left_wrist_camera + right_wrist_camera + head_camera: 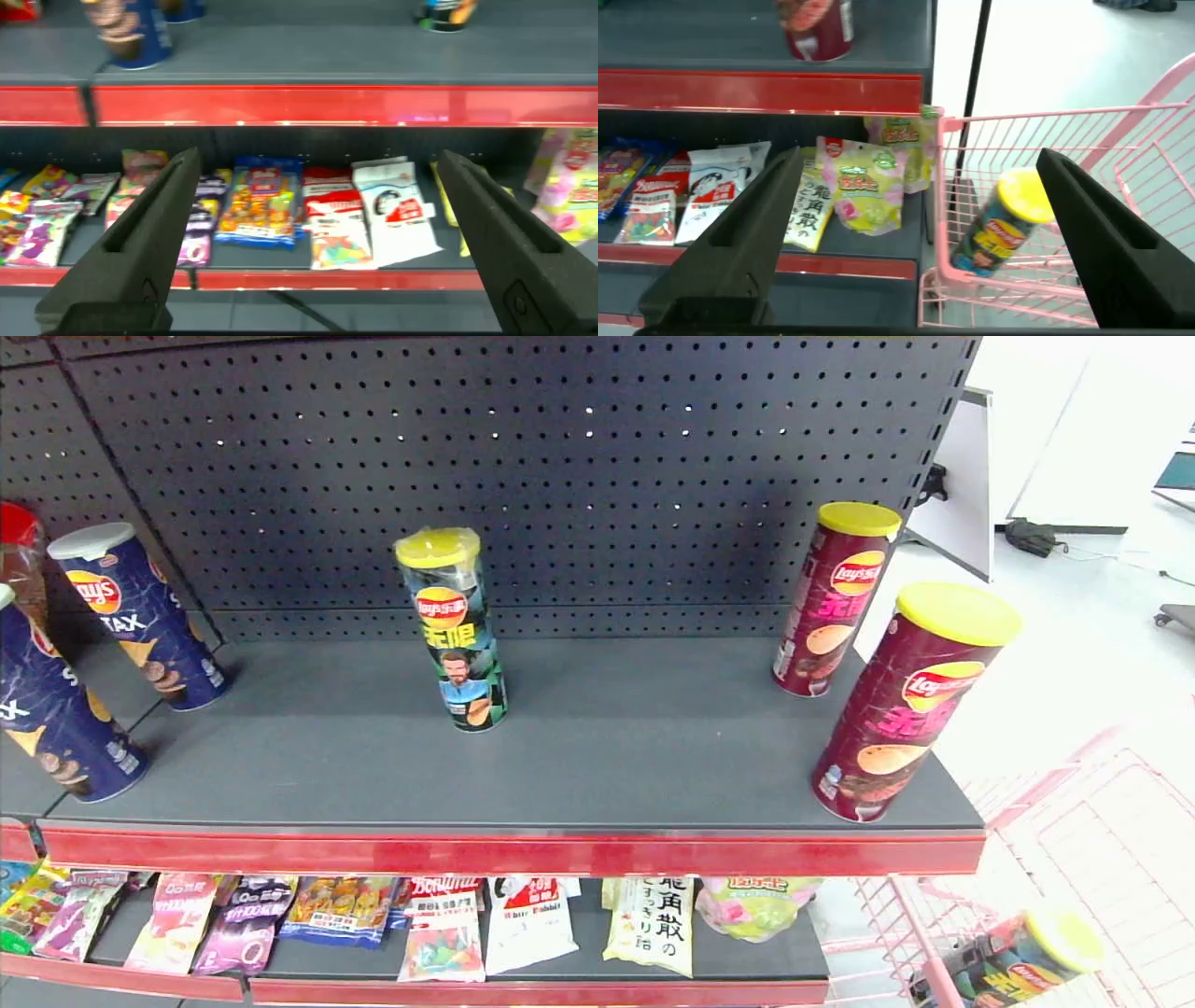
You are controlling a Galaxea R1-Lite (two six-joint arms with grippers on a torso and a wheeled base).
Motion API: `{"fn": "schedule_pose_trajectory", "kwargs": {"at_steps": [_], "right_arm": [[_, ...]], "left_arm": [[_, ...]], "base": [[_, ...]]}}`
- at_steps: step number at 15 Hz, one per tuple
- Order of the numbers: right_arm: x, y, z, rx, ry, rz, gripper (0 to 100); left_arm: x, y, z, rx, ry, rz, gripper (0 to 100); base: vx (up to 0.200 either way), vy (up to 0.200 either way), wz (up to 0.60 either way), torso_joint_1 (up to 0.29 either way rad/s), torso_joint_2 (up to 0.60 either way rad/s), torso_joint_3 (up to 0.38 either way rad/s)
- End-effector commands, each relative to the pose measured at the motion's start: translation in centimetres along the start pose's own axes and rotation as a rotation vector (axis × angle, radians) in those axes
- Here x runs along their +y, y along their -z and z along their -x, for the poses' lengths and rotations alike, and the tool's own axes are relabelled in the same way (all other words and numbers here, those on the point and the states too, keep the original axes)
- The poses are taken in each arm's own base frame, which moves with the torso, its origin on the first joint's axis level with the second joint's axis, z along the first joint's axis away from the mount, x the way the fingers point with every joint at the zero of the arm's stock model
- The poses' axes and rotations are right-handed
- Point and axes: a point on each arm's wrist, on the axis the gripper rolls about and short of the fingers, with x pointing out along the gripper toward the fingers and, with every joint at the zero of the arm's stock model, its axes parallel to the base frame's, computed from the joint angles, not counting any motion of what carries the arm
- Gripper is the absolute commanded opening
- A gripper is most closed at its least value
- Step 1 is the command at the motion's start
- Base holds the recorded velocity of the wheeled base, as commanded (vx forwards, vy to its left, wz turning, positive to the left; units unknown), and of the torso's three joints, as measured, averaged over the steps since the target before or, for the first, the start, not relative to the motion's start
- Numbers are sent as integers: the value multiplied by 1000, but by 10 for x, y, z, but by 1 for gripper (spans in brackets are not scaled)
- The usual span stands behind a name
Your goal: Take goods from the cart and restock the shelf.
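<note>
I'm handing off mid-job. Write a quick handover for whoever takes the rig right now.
Left hand: open, empty, in front of the lower shelf's snack bags.
Right hand: open, empty, near the pink wire cart.
Done: grey upper shelf holds one green yellow-lidded crisp tube, a maroon yellow-lidded tube at back right, another maroon tube at front right, and blue crisp tubes at its left.
Left: a second green yellow-lidded tube sits tilted in the cart; pick it and shelve it.
</note>
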Motion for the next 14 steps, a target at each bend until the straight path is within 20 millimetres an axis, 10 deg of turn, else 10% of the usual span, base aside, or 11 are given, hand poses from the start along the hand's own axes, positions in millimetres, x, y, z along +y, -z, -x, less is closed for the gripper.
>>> {"fn": "schedule_pose_trajectory", "kwargs": {"at_steps": [1,14], "right_arm": [[0,0,0,1,0,0,100],[0,0,0,1,0,0,100]], "left_arm": [[0,0,0,1,-1,0,100],[0,0,0,1,0,0,100]], "base": [[0,-200,0,2,7,-2],[0,0,-415,2,2,0]]}}
